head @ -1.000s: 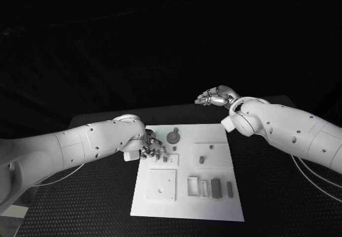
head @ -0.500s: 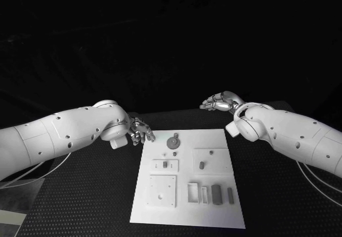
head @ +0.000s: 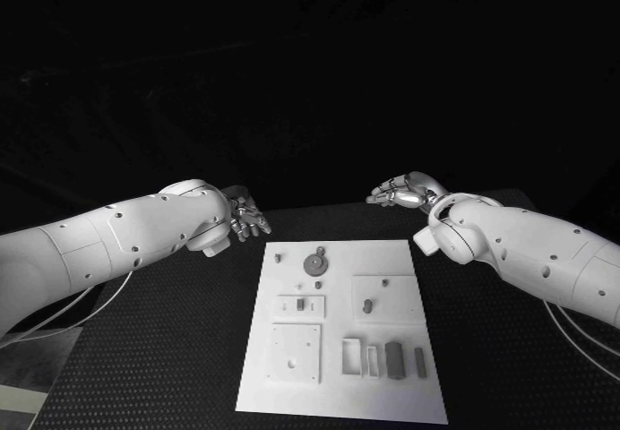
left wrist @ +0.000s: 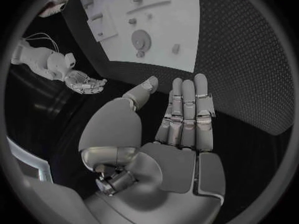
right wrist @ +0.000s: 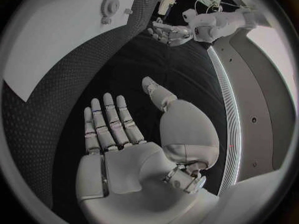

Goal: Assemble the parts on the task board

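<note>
Hands first: my left hand (head: 245,221) is partly open, holding nothing, raised past the far left corner of the board (head: 400,376). My right hand (head: 404,192) has its fingers loosely apart in the wrist view, also holding nothing, and sits beyond the far right corner. Both are off the board, and the black table (head: 155,358) lies under them.

The parts lie nearer me than either hand. A small grey peg is closest to the left hand, just inside the far edge. A small upright peg (head: 300,304) and a slotted piece (head: 367,305) sit mid-board. The row of grey blocks (head: 392,357) is furthest from both hands, toward my side.

My worry is the approach. The parts are small and close together, so I judge that spread fingers coming down could knock a neighbour or nudge the board itself, which looks unfixed. The grey blocks stand side by side, leaving little finger room between them.

There is open table on both long sides of the board, so I can bring each hand in from its own side without crossing
</note>
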Robot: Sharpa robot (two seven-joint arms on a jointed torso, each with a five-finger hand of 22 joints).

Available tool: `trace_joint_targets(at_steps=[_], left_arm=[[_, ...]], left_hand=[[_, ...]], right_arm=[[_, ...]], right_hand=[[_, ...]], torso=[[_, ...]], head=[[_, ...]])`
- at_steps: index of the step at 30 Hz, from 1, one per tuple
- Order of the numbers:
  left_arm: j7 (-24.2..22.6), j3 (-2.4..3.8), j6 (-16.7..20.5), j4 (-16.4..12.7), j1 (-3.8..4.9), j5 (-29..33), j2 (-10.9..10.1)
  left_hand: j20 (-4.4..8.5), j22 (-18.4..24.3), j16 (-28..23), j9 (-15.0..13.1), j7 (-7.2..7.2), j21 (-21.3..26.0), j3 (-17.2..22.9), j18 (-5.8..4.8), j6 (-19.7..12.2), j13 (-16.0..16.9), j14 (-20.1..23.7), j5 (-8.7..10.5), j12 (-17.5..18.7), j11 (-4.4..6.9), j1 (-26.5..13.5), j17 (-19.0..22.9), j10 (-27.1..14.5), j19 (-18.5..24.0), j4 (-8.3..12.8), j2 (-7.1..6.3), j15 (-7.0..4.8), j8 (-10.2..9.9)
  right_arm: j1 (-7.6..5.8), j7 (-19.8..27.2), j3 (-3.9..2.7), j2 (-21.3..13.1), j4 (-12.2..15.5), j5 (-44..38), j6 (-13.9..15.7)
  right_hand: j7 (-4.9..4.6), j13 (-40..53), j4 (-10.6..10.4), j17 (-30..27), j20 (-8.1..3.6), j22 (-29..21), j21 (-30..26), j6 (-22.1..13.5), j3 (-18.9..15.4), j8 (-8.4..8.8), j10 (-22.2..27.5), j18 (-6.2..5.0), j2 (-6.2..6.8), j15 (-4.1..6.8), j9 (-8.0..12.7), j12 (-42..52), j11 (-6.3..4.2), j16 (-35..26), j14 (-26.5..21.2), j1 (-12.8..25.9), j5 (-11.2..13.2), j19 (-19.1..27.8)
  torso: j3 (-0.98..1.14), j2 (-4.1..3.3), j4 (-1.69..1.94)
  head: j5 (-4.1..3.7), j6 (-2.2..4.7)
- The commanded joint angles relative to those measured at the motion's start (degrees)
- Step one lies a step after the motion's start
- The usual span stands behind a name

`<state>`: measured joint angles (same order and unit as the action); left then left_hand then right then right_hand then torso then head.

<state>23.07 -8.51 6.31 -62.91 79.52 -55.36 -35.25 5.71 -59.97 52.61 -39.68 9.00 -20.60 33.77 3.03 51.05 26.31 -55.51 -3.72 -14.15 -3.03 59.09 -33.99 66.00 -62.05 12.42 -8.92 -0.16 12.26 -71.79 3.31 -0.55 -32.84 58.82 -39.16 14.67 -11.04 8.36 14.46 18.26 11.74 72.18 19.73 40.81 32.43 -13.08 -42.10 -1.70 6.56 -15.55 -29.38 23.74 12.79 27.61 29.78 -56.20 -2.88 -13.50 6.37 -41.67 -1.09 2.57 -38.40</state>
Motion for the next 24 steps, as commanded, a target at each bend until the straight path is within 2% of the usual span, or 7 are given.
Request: trace_joint_targets(at_steps=[1,4,7,10,14,20,24], left_arm=[[-3.9,-0.04,5.3,1.5,-0.65,-4.4,1.0],[-3.0,-0.04,3.7,3.0,-1.23,-4.4,2.0],[-0.8,-0.05,-0.6,5.3,-1.66,-4.4,3.5],[0.7,-0.11,-3.7,7.5,-2.34,-5.8,4.9],[0.9,-0.48,-6.4,10.6,-3.33,-10.3,7.1],[0.9,-0.67,-10.8,15.0,-4.26,-10.0,9.7],[0.8,-0.66,-12.5,16.8,-4.50,-8.9,10.8]], left_hand=[[-0.23,0.2,-0.3,0.3,0.42,0.4,-0.2,0.54,-0.2,-0.3,-0.1,0.18,0.6,-2.26,0.0,-0.1,-1.7,-0.1,-0.5,-0.86,0.34,0.0],[-0.30,0.4,-0.8,0.9,0.71,0.8,-0.9,0.60,-0.2,-0.8,-0.3,0.29,1.3,-2.31,-1.1,-0.3,-1.3,-0.4,-2.2,-1.73,0.37,0.3],[-0.26,0.7,-1.2,1.6,0.68,1.4,-3.1,0.68,-0.2,-1.3,-0.4,0.15,2.1,-2.24,-4.4,-0.7,-0.8,-0.5,-4.7,-2.17,0.39,0.7],[0.05,0.7,-1.1,2.1,0.33,1.5,-4.8,0.98,0.3,-1.4,-0.9,0.40,2.2,-1.82,-9.6,-1.2,0.2,-1.1,-9.1,-2.85,0.02,1.3],[0.35,0.3,-0.7,2.5,0.10,1.2,-5.0,1.09,0.7,-1.3,-1.3,0.58,2.2,-1.49,-11.8,-1.9,1.0,-1.7,-12.7,-3.28,-0.35,1.8],[1.09,-1.0,0.5,3.0,-0.57,0.2,-7.0,1.27,1.8,-0.9,-2.3,0.76,1.8,-0.72,-13.5,-3.4,2.7,-2.6,-16.1,-1.14,-1.20,2.5],[1.40,-1.8,1.0,3.5,-0.90,-0.2,-8.8,1.18,2.5,-0.8,-2.5,0.65,1.8,-0.45,-12.7,-4.3,3.4,-2.6,-16.4,0.86,-1.51,2.7]], right_arm=[[0.02,1.2,-0.02,-0.2,0.1,-0.3,0.0],[0.03,1.3,-0.02,-0.3,0.0,-0.3,0.1],[0.05,1.3,-0.02,-0.3,-0.1,-0.3,0.1],[0.05,1.3,-0.02,-0.3,0.0,-0.3,0.1],[0.05,1.3,-0.02,-0.4,0.0,-0.3,0.1],[0.05,1.2,-0.02,-0.4,0.2,-0.3,0.0],[0.05,1.2,-0.03,-0.4,0.3,-0.3,0.1]], right_hand=[[-2.63,-0.1,-0.2,-0.1,-0.08,0.1,-0.2,-0.3,-0.3,-0.38,0.2,0.65,-0.51,-0.05,0.1,-0.2,0.30,-0.2,-0.3,-0.2,0.1,0.3],[-2.62,-0.1,-0.2,-0.1,-0.08,0.1,-0.2,-0.3,-0.3,-0.39,0.2,0.64,-0.54,-0.05,0.1,-0.2,0.30,-0.2,-0.3,-0.2,0.1,0.3],[-2.62,-0.1,-0.2,-0.1,-0.08,0.1,-0.2,-0.3,-0.3,-0.40,0.2,0.64,-0.55,-0.04,0.1,-0.2,0.30,-0.2,-0.3,-0.2,0.1,0.3],[-2.62,-0.1,-0.2,-0.1,-0.09,0.1,-0.2,-0.3,-0.3,-0.41,0.2,0.63,-0.56,-0.04,0.1,-0.2,0.30,-0.1,-0.3,-0.2,0.1,0.3],[-2.62,-0.1,-0.2,-0.1,-0.09,0.1,-0.2,-0.3,-0.3,-0.42,0.1,0.62,-0.57,-0.04,0.1,-0.2,0.29,-0.1,-0.3,-0.3,0.1,0.3],[-2.62,-0.2,-0.1,-0.1,-0.09,0.2,-0.2,-0.3,-0.3,-0.43,0.1,0.61,-0.57,-0.04,0.1,-0.2,0.29,-0.1,-0.3,-0.3,0.1,0.2],[-2.62,-0.2,-0.1,-0.1,-0.09,0.2,-0.2,-0.3,-0.3,-0.44,0.1,0.60,-0.57,-0.04,0.1,-0.2,0.29,-0.1,-0.3,-0.3,0.1,0.2]], torso=[[0.08,-0.05,-0.10],[0.07,-0.06,-0.05],[0.02,-0.05,-0.06],[0.02,-0.04,-0.05],[0.07,-0.03,-0.06],[0.15,-0.08,-0.20],[0.20,-0.22,-0.38]], head=[[-0.06,0.14],[-0.18,0.19],[-0.34,0.12],[-0.39,0.14],[-0.46,0.20],[-0.33,0.10],[-0.22,0.15]])
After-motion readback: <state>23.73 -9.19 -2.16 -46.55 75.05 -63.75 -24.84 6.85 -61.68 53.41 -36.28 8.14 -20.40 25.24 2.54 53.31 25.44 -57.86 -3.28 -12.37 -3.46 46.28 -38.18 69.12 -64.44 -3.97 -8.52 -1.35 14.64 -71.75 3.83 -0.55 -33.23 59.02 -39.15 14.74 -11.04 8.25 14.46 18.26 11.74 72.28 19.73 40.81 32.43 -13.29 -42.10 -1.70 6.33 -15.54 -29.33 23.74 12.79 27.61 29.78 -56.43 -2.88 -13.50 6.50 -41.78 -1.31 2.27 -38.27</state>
